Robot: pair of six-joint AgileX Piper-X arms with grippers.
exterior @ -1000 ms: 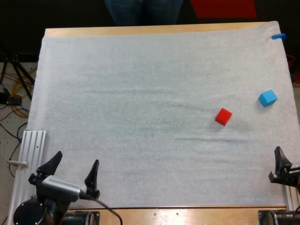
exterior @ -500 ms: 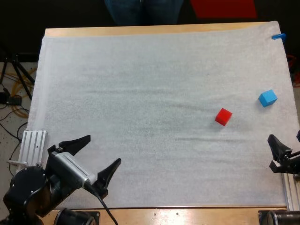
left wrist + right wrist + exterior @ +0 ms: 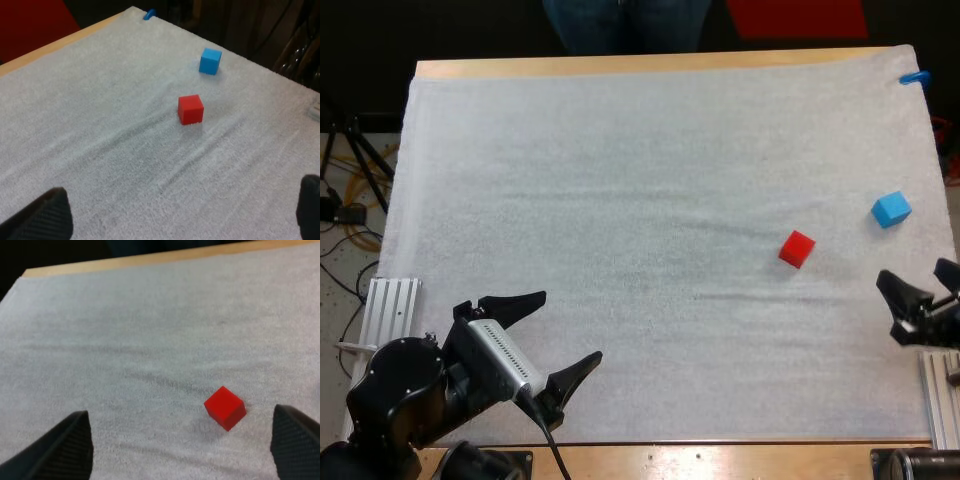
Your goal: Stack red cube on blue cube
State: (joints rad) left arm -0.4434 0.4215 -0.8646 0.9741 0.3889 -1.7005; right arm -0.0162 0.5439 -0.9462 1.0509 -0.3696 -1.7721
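Two arms, two cubes, one bench; entries run from largest to smallest.

1. Bench [image 3: 620, 64], wooden, under a white mat [image 3: 620, 200] with faint creases.
2. Person [image 3: 620, 20], apparently legs only, standing past the far edge; the area is too dark to be sure.
3. Left hand [image 3: 570, 326], fingers spread wide, holding nothing, near the mat's near edge and well apart from both cubes. Since the earlier frame its arm has swung inward and its fingers have turned toward the cubes.
4. Right hand [image 3: 913, 272], fingers wide apart, empty, at the mat's right edge. It has crept in from that edge and is still well short of the red cube.
5. Blue cube [image 3: 891, 209], on the mat near its right edge, unmoved.
6. Red cube [image 3: 797, 249], on the mat, nearer the mat's middle than the blue cube and clear of it, sitting askew to the mat's edges, unmoved.

Step in hand, as judged: the reach for the red cube, nothing grasped yet. The right hand is nearer and better placed. To do it well, turn the wrist so the fingers meet two opposite flat faces rather than corners, centre over the cube, descend, then close. Keep the left hand back.
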